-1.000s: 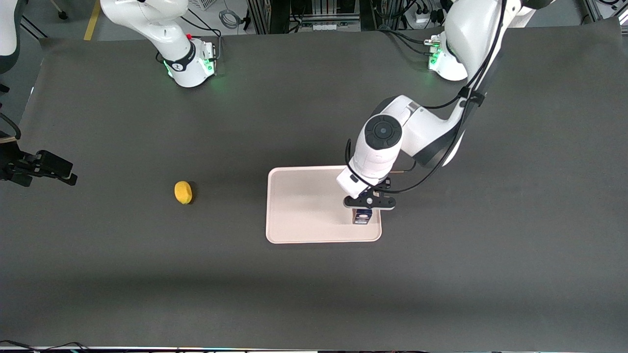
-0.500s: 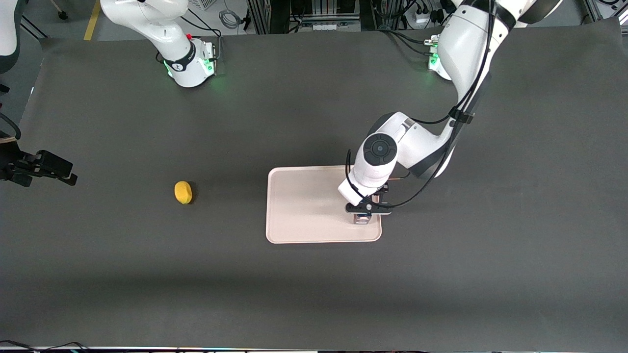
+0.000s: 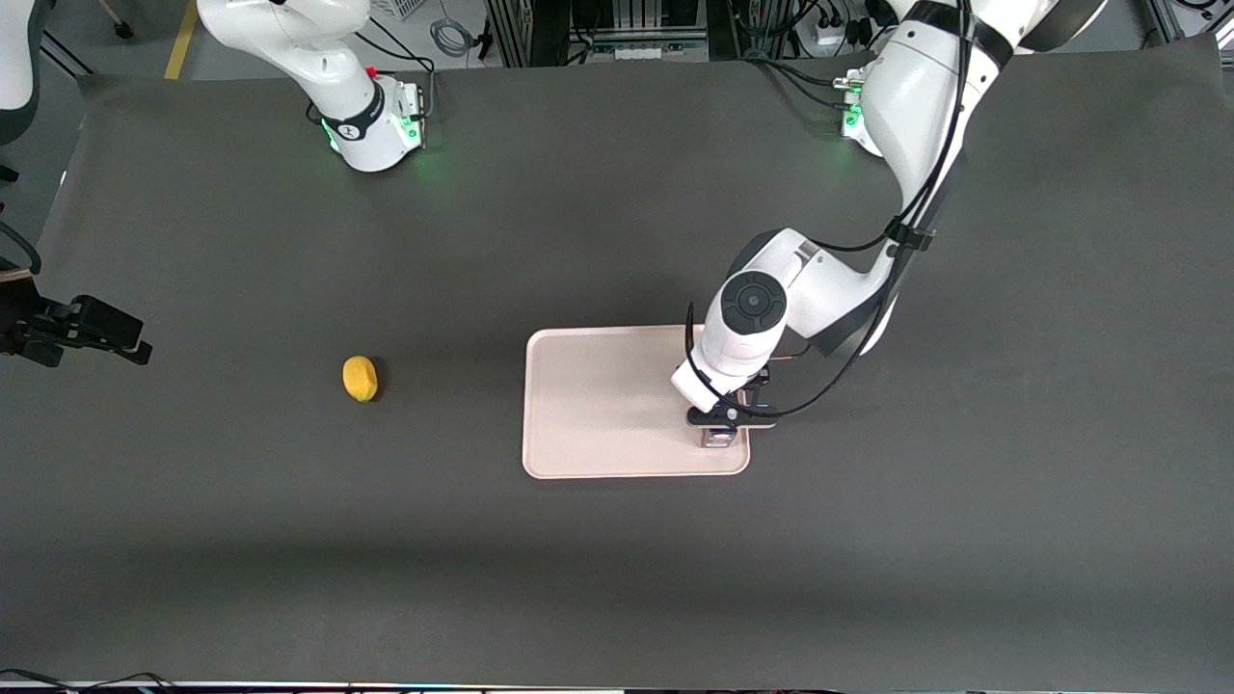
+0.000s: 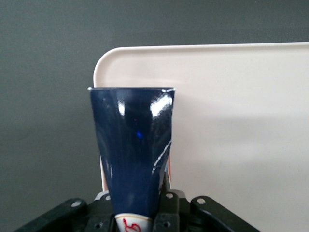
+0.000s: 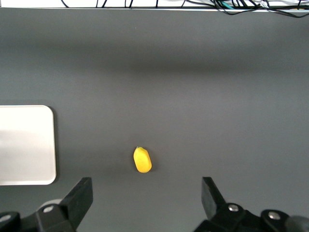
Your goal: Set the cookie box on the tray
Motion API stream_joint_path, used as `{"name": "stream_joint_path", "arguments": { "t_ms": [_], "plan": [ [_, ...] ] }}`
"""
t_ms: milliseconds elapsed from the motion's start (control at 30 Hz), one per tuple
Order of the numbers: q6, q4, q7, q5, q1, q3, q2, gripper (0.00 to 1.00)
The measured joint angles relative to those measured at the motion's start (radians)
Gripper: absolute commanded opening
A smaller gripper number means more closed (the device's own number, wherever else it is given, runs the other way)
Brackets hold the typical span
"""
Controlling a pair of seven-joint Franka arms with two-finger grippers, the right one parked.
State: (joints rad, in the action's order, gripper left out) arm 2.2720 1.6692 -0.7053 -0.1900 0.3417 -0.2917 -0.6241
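Since the earlier frame the gripper (image 3: 718, 431) has sunk lower, pinching the small dark blue cookie carton (image 4: 133, 159) over the pale pink flat tray's (image 3: 598, 405) near corner; the carton looks light and crushable, best held by its flat sides.

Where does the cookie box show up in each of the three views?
Front view: the cookie box stands in the tray's corner nearest the working arm's end, under the gripper.
Left wrist view: the cookie box is in the gripper's fingers, over the tray's rounded corner.
Right wrist view: not in it.
Shared landmark: the tray.
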Motion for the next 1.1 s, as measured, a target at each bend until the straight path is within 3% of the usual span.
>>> {"name": "stream_joint_path", "arguments": {
  "t_ms": [67,100,1100],
  "plan": [
    [0.001,0.0,-0.003,0.0,0.001,0.0,-0.001,0.97],
    [0.001,0.0,-0.007,0.0,0.001,0.0,-0.001,1.0],
    [-0.007,-0.028,-0.027,0.0,0.003,0.015,0.053,1.0]
  ]
}}
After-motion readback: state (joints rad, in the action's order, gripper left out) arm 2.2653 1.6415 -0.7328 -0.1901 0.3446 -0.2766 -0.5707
